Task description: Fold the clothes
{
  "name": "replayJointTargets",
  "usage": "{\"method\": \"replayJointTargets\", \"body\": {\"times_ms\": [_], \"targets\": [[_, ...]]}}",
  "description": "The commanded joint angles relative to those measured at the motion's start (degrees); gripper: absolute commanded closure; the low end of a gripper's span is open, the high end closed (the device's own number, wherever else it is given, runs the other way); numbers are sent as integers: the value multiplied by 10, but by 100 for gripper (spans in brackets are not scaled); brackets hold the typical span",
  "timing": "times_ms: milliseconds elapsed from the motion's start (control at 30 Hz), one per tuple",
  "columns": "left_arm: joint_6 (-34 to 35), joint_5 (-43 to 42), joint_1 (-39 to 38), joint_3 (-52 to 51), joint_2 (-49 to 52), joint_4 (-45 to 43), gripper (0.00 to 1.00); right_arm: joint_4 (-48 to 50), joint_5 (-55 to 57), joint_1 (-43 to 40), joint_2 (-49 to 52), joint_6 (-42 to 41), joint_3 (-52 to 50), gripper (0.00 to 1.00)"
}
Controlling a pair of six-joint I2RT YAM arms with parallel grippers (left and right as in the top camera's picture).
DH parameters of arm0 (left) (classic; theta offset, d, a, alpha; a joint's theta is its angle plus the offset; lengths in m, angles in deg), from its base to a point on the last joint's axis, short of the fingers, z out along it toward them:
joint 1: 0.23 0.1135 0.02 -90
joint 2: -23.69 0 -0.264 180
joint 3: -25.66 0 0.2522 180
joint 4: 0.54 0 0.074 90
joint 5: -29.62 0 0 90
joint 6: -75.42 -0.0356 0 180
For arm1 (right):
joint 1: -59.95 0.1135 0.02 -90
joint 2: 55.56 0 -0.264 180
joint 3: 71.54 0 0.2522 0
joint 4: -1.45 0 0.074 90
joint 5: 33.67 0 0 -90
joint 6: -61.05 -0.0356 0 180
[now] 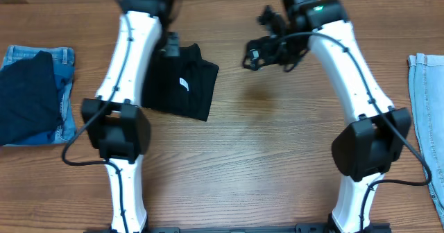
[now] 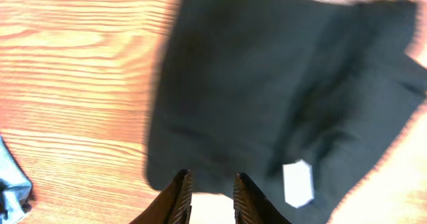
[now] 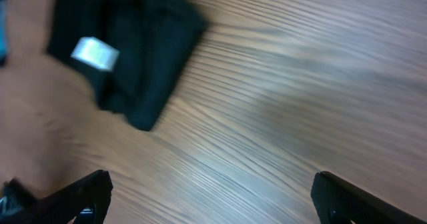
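1. One black garment lies folded into a compact, roughly square bundle on the wooden table. All places below are given from this garment.
2. One small white label shows on the garment's top face, near its middle.
3. There are two arms. The left arm runs along the garment's left edge and overlaps it in the overhead view. The right arm stands well to the garment's right.
4. There are two grippers, one on each arm.
5. The left gripper is at the garment's far left corner. Its two dark fingers are parted by a narrow gap with nothing between them, so it has let go. Their tips are above the cloth's edge, and they do not touch it.
6. The right gripper hangs to the garment's right, apart from it, over bare wood. Its jaws are spread wide and hold nothing.
7. One dark navy garment lies well to the black garment's left, on top of light blue denim.
8. A second patch of light blue denim lies far to the garment's right, cut off by the frame edge. That makes two denim patches in view.
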Motion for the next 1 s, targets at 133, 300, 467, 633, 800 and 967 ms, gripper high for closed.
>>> {"method": "replayJointTargets", "body": {"times_ms": [133,300,467,633,800,967], "targets": [[14,-42,138,14,-2,-24,60,175,-38,131,12,-58,-76,1],[5,-71,179,14,-2,-35,54,331,-4,188,18,-71,-154,9],[-16,-80,180,14,-2,-31,55,389,14,207,78,-74,-161,8],[-20,-87,176,14,-2,-28,55,429,63,207,118,-86,-161,4],[-22,-87,176,14,-2,-26,55,412,89,205,124,-112,-161,92],[-22,-87,176,14,-2,-32,55,356,105,181,84,-111,-154,75]]}}
